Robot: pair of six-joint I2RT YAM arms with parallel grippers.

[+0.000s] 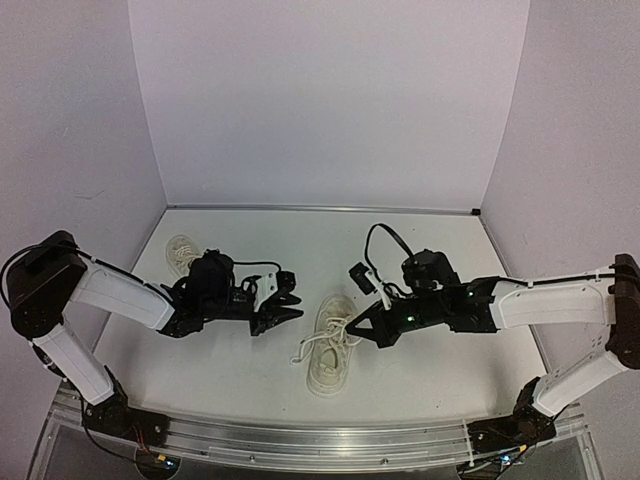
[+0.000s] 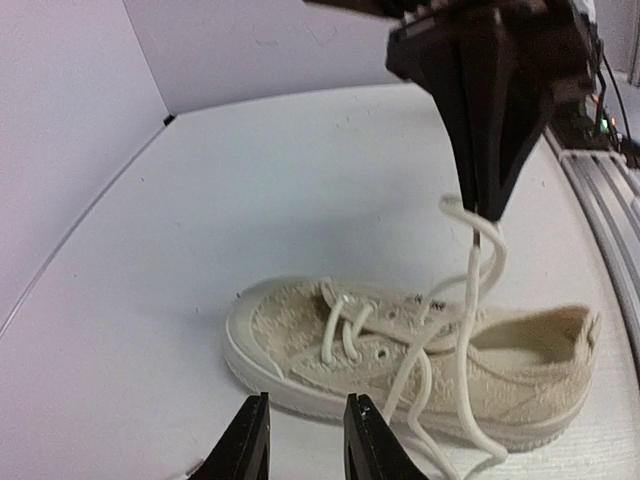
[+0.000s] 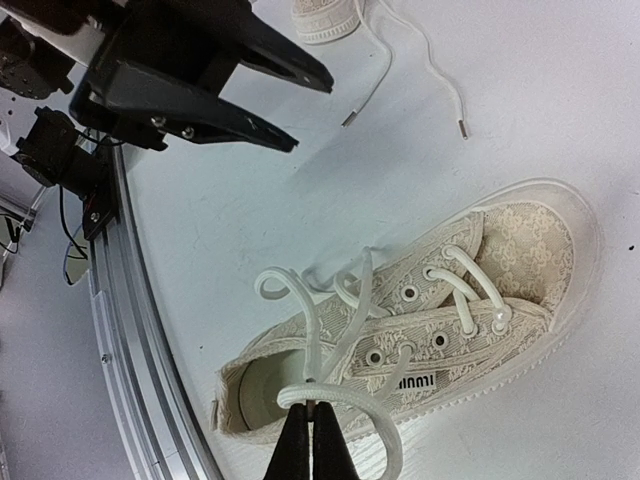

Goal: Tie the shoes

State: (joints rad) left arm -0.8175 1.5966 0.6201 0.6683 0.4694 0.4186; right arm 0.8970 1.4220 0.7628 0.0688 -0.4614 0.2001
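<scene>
– Right claw (image 3: pixel 308 425) is pinched tight on a lace (image 3: pixel 340 398) loop of the shoe (image 3: pixel 500 250) mid desk (image 1: pixel 250 380). Left claw (image 2: pixel 305 440) hangs part open, empty, near its toe (image 2: pixel 250 335).
– Other shoe (image 1: pixel 183 252) sits far left. I'd hold that loop taut so lefty can thread it.

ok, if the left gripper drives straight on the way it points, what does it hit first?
Probably the shoe, at the sole edge near its toe, directly ahead of the left gripper. Nothing shows between them, though depth is unclear.
</scene>
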